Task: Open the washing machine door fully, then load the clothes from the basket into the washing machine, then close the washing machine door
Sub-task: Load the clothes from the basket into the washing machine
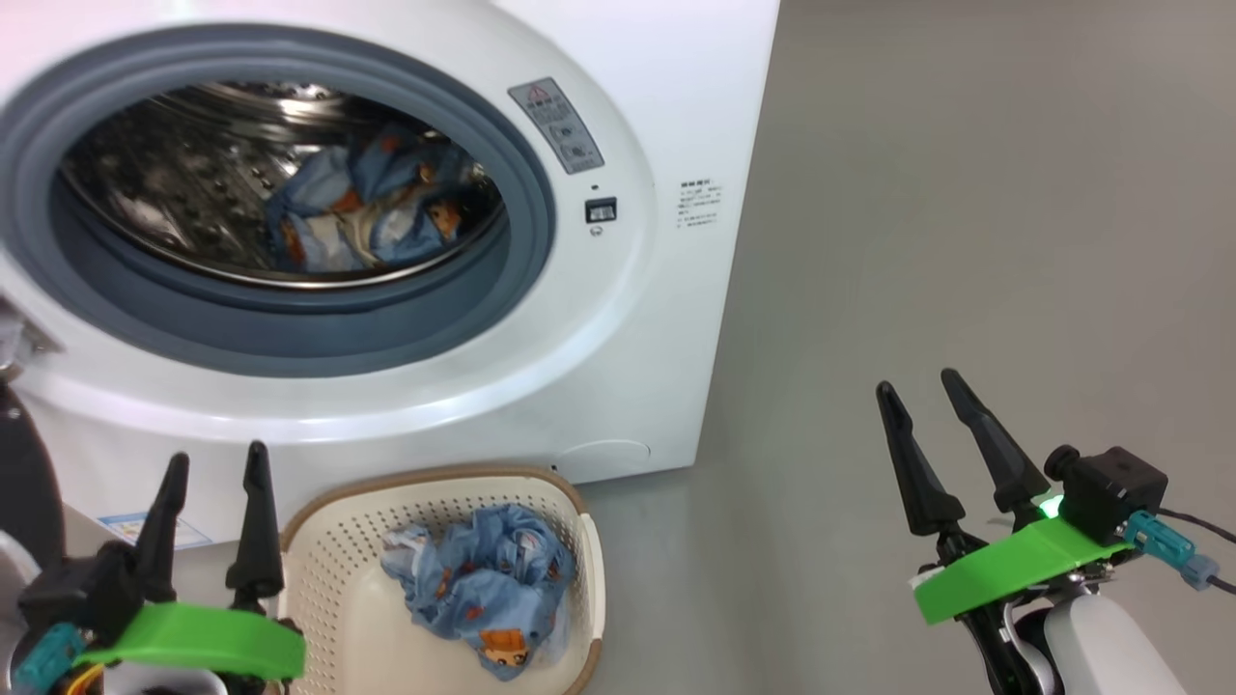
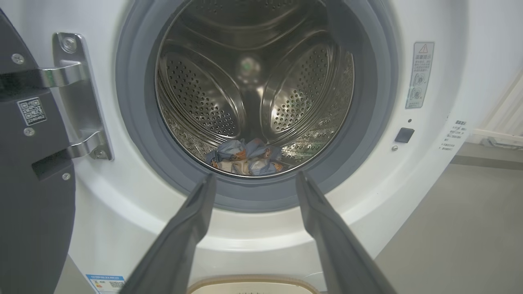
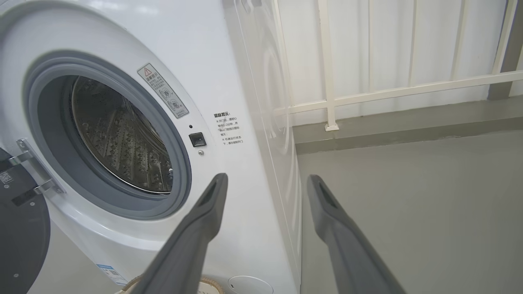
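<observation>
Clothes (image 1: 483,579), crumpled blue fabric, in perforated steel drum (image 1: 164,174) and holed cream basket (image 1: 328,579); all jaws apart, empty.

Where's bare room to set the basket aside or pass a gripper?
Free: grey floor between the washing machine and the right gripper; the drum above the clothes lying in it. Crowded: lower left, where basket, left gripper and open door bunch together.

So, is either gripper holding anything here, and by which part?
Nothing is held. The left gripper and the right gripper are both open and empty; the clothes lie untouched in the basket and in the drum.
</observation>
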You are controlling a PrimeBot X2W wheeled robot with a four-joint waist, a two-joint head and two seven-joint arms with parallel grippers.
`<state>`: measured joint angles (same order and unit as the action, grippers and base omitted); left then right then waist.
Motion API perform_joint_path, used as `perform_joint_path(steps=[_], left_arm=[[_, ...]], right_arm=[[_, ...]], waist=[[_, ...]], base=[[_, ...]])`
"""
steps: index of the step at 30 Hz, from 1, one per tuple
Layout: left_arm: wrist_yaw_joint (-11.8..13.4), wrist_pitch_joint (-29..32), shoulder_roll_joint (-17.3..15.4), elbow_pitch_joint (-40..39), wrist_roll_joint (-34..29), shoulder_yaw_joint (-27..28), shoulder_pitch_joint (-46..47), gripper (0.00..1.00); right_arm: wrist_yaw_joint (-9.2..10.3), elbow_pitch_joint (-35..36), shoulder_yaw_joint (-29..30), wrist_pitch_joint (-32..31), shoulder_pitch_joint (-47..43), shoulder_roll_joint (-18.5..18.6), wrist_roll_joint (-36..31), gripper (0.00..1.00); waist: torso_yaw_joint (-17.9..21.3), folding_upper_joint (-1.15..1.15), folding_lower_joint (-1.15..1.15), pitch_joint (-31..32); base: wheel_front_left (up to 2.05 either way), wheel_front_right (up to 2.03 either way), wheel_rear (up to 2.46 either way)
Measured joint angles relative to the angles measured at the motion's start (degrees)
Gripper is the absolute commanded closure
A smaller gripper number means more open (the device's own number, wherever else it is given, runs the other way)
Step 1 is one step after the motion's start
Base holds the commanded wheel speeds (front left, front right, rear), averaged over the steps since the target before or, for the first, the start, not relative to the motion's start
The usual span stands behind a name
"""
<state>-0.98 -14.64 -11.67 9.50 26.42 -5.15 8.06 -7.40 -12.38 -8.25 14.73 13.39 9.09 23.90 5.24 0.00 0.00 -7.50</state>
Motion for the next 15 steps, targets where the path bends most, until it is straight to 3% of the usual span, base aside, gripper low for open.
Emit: perform_joint_path(steps=[15], left_arm=[[0.8,0.0,1.8,-3.0,-1.0,0.2,-3.8,0.00]], right_arm=[[0.00,0.0,0.4,0.0,-0.8,1.8,0.4,0.00]], waist=[[-2.2,0.00,0.00,2.5]], base=[[0.00,0.00,0.00]])
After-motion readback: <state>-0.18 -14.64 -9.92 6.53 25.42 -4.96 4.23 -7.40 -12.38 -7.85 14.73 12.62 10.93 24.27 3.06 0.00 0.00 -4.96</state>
